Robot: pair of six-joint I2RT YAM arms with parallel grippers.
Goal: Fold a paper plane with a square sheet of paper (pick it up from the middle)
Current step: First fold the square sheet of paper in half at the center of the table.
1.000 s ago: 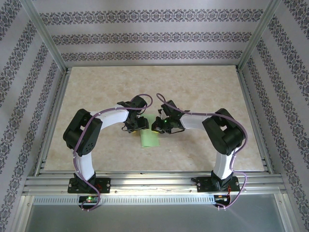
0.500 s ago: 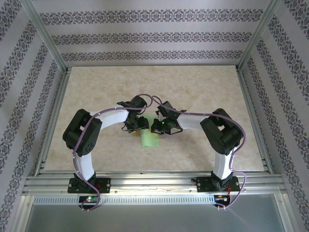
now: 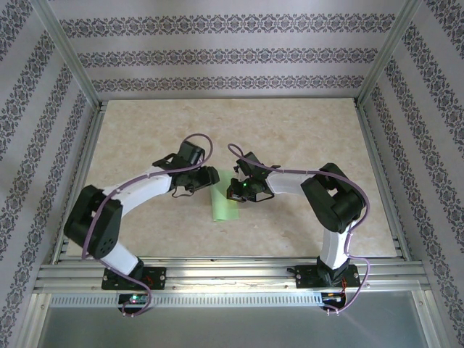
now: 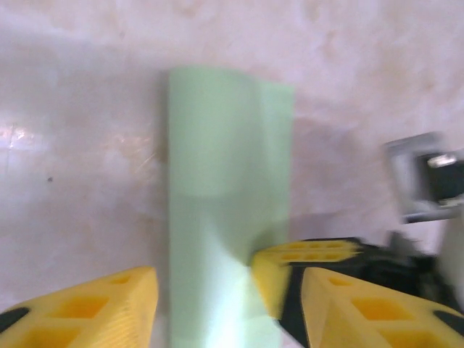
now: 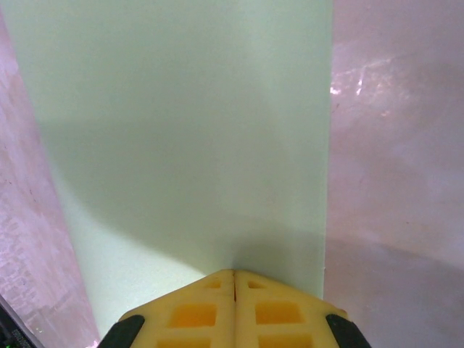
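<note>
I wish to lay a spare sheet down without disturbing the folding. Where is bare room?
The far half of the table, behind the left hand and right hand, is bare; so is the near strip below the sheet of paper. The middle, where both hands meet at the paper, is crowded.

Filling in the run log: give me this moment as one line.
folded green paper: narrow strip lying on table | left jaws: open, astride strip | right jaws: shut, tips on strip
</note>
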